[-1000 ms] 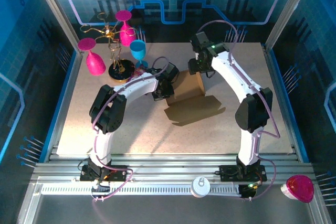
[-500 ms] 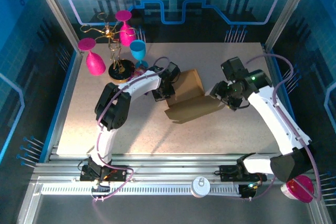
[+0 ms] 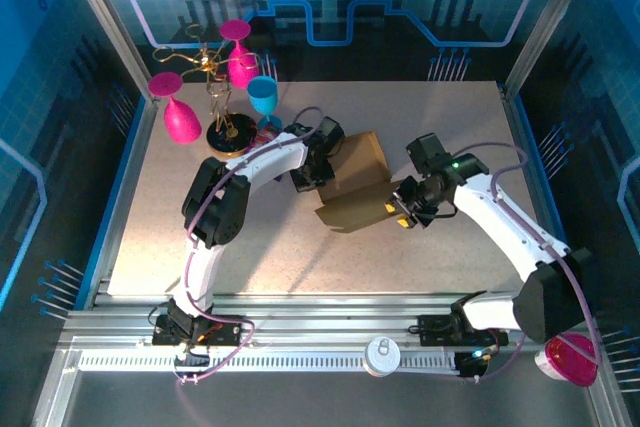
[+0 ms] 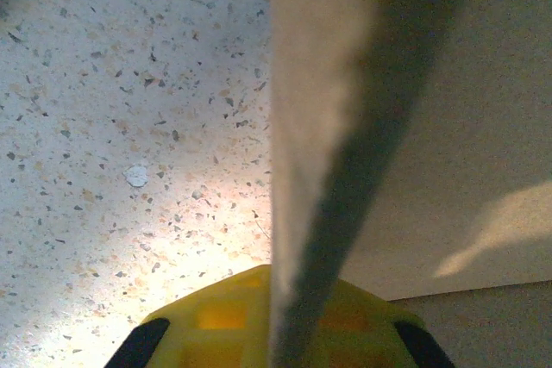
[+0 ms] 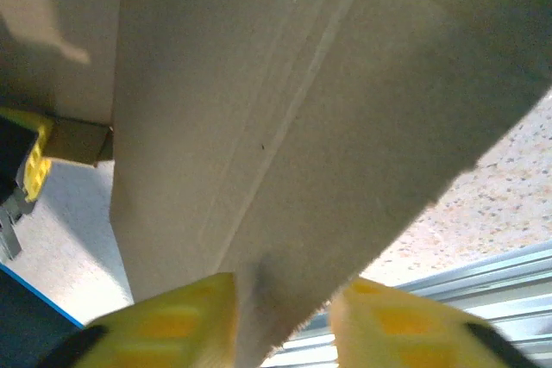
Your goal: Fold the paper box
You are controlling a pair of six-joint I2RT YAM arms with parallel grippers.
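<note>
one paper box (image 3: 350,212) in left gripper (image 3: 318,175)

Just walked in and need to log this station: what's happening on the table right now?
Two robot arms are folding a brown paper box on the table. The left gripper is shut on the box's left edge. The right gripper has its fingers either side of the front flap's right end; whether it has clamped isn't clear. The box is only partly folded.
</note>
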